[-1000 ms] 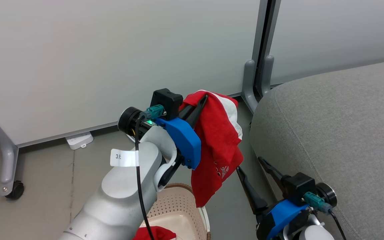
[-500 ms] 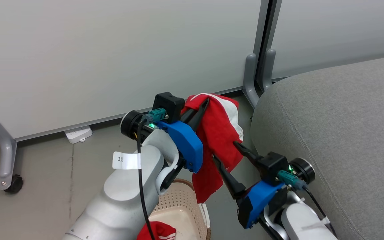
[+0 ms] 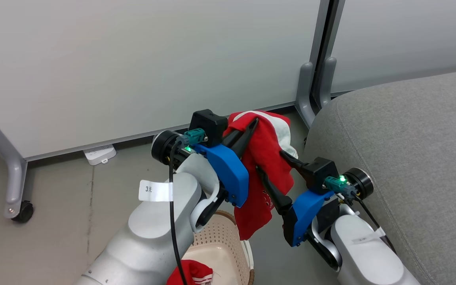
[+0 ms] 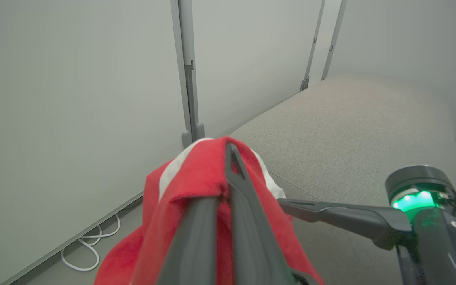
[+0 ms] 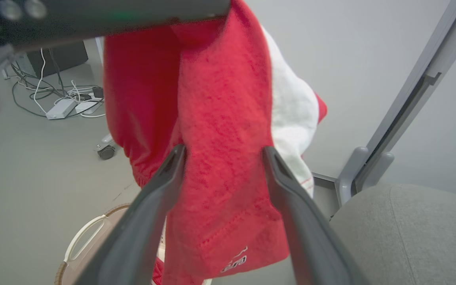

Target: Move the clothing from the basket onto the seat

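Note:
My left gripper is shut on a red garment with white panels, which hangs from it above the floor between basket and seat. In the left wrist view the cloth drapes over that gripper. My right gripper is open, one finger on each side of the hanging cloth, as the right wrist view shows. A second red garment lies in the cream basket below my left arm. The grey seat is at the right.
White partition panels stand behind, with a grey post beside the seat and a grey leg on a caster at the left. A white power strip lies on the floor by the wall. Cables trail on the floor.
My right gripper has moved across from beside the seat to the hanging garment, and its open fingers now straddle the cloth. The left gripper keeps its hold. The camera shifted slightly.

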You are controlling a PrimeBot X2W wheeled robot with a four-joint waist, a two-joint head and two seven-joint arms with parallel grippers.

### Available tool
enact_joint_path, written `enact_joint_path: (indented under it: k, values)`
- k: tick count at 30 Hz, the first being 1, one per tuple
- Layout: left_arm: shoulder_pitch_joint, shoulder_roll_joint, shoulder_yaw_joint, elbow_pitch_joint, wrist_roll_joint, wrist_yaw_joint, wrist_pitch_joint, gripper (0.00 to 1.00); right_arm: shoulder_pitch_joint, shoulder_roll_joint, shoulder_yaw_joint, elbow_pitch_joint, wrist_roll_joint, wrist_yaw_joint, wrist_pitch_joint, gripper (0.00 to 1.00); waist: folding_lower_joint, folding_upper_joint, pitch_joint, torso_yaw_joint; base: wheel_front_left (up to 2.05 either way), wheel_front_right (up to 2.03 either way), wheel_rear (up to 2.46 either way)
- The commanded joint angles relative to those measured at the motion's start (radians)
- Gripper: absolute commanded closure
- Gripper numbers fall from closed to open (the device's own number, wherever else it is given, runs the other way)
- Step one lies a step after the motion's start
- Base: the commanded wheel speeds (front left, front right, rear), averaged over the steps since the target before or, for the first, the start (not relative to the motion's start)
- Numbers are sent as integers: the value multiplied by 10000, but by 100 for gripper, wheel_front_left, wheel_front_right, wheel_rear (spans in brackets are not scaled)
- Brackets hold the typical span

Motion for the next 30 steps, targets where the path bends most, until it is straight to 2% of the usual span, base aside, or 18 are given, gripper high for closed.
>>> enact_joint_path:
  k: [1,10,11,12,30]
  values:
    - [-109,1,-27,-62,-74,44,19,100,-241,-28,103,199,145,1,-91,0,-1,0,-7,12,0,0,0]
    - [-136,-2,-400,-458,-416,111,38,100,-1016,-28,855,1520,1157,1,-280,0,-1,0,-70,29,0,0,0]
    - [-144,-2,-439,-483,-454,121,40,100,-1092,-28,944,1626,1253,1,-319,42,-1,0,-76,25,0,0,0]
    - [-151,-4,-476,-505,-482,136,37,100,-1161,-28,1030,1730,1323,1,-358,100,-1,0,-82,20,0,0,0]
    - [-149,44,-616,-309,-612,165,-87,100,-1541,-29,1537,2636,1906,1,-835,100,-1,0,-243,-150,0,0,0]
